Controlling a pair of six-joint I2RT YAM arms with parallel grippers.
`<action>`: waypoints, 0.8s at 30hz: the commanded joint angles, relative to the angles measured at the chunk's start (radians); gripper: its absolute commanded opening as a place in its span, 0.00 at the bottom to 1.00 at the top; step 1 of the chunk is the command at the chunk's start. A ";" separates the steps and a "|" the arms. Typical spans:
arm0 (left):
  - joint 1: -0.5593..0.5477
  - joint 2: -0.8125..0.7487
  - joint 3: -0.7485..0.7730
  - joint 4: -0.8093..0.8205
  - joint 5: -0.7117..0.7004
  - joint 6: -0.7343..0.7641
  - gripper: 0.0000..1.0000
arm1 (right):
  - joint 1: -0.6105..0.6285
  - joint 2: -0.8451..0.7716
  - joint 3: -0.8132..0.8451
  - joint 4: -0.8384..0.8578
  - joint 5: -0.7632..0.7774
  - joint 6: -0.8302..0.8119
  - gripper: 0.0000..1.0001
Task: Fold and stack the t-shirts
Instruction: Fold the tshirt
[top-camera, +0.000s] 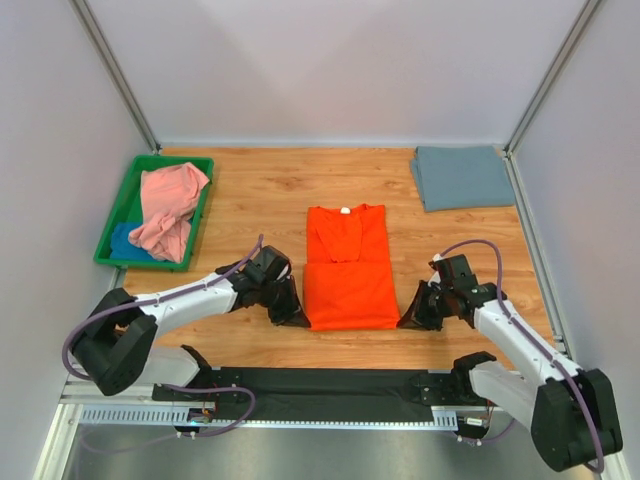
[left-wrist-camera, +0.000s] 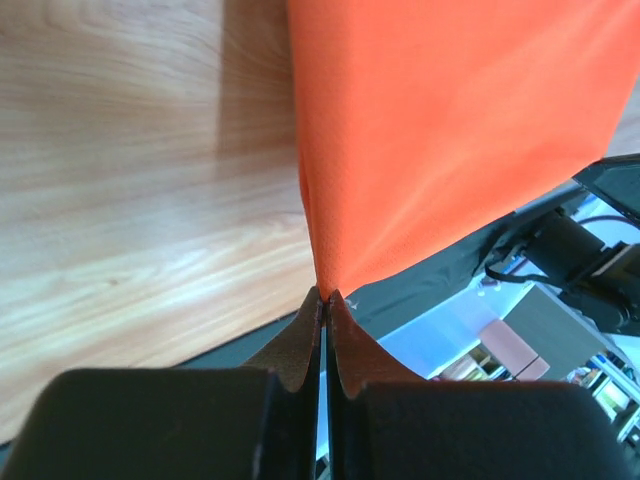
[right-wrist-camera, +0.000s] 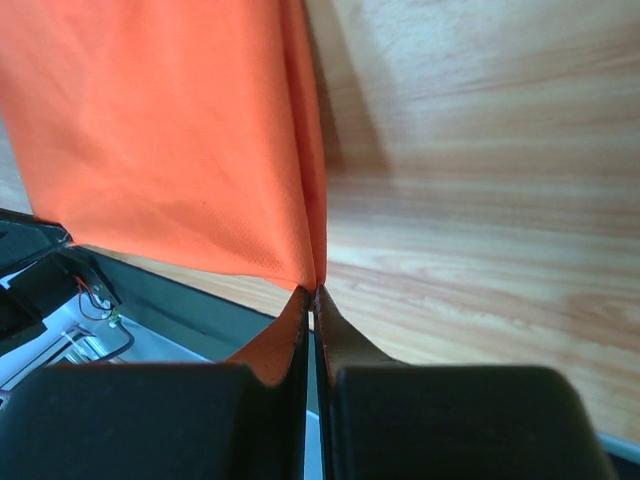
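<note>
The bright orange t-shirt (top-camera: 347, 268) lies in the middle of the table, sleeves folded in, a narrow strip. My left gripper (top-camera: 297, 318) is shut on its near left hem corner (left-wrist-camera: 325, 285). My right gripper (top-camera: 408, 322) is shut on its near right hem corner (right-wrist-camera: 312, 280). Both corners are pinched at the fingertips and lifted a little. The slate grey-blue t-shirt (top-camera: 461, 177) lies folded at the back right. The salmon pink t-shirt (top-camera: 169, 209) lies crumpled in the green tray (top-camera: 128, 187) at the left, on top of the blue t-shirt (top-camera: 128, 242).
White walls and metal posts close in the table at the back and sides. A black strip (top-camera: 330, 382) and metal rail run along the near edge between the arm bases.
</note>
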 joint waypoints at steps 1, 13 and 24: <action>-0.015 -0.046 0.051 -0.117 0.006 -0.004 0.00 | 0.012 -0.095 0.058 -0.111 0.027 0.034 0.00; -0.023 -0.250 0.155 -0.285 0.023 -0.058 0.00 | 0.015 -0.359 0.190 -0.328 0.022 0.104 0.00; -0.004 -0.135 0.301 -0.351 -0.014 -0.001 0.00 | 0.015 -0.184 0.414 -0.279 0.120 0.034 0.00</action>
